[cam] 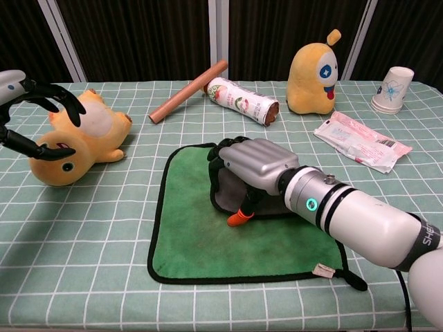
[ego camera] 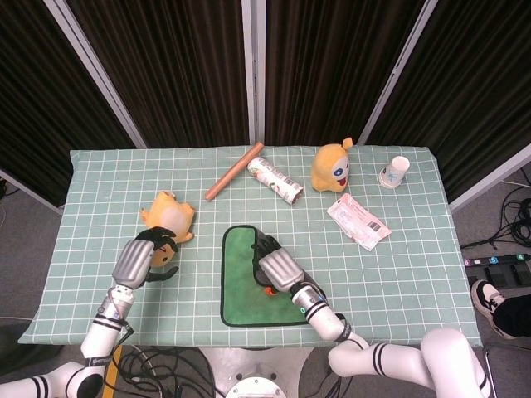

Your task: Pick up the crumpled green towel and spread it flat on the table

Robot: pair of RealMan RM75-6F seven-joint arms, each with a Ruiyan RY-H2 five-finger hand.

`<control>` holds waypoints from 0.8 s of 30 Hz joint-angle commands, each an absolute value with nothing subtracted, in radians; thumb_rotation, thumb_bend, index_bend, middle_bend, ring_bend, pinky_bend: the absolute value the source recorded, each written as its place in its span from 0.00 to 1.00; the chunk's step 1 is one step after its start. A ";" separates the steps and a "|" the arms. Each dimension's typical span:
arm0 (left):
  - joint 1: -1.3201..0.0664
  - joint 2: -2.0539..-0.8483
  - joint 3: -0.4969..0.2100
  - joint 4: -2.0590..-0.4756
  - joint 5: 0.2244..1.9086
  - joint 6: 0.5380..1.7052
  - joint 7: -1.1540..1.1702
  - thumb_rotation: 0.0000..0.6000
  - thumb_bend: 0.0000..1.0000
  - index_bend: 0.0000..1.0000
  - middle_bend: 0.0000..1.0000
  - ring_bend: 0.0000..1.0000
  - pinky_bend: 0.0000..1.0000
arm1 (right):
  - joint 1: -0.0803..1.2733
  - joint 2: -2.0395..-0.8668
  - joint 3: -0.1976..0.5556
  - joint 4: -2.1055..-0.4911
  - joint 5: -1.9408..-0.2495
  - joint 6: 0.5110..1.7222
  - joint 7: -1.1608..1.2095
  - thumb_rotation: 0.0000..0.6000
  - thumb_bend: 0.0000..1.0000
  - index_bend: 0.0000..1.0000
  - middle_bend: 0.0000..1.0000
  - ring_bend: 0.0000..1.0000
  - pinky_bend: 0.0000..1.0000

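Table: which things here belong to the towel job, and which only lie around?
Job: green towel, right hand resting on its folded corner.
Lying about: lying plush toy, standing plush toy, tube, can, packet, paper cup.

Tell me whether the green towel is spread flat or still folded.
Partly folded: green towel lies mostly flat, but one corner is turned over, grey underside up, under the right hand.

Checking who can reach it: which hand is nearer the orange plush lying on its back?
Left. The left hand hovers right beside the orange plush; the right hand rests on the green towel, farther away.
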State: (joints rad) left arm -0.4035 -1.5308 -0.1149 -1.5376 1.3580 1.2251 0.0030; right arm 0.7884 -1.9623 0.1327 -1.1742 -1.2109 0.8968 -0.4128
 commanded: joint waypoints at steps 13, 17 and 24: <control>-0.405 -1.534 -0.114 -1.532 1.359 1.222 0.002 1.00 0.25 0.52 0.39 0.24 0.24 | 0.782 -1.955 0.137 -1.184 -1.176 0.871 -0.445 0.94 0.16 0.47 0.13 0.00 0.00; -0.404 -1.534 -0.116 -1.527 1.353 1.220 -0.002 1.00 0.25 0.52 0.39 0.24 0.24 | 0.782 -1.961 0.138 -1.173 -1.168 0.863 -0.446 0.94 0.21 0.50 0.13 0.00 0.00; -0.402 -1.534 -0.118 -1.524 1.352 1.222 -0.008 1.00 0.25 0.52 0.39 0.24 0.24 | 0.781 -1.972 0.145 -1.154 -1.176 0.867 -0.423 0.94 0.27 0.55 0.15 0.00 0.00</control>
State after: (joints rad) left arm -0.4041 -1.5337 -0.1192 -1.5238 1.3512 1.2198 -0.0074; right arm 0.7818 -1.9710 0.1438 -1.1556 -1.1737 0.8650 -0.4257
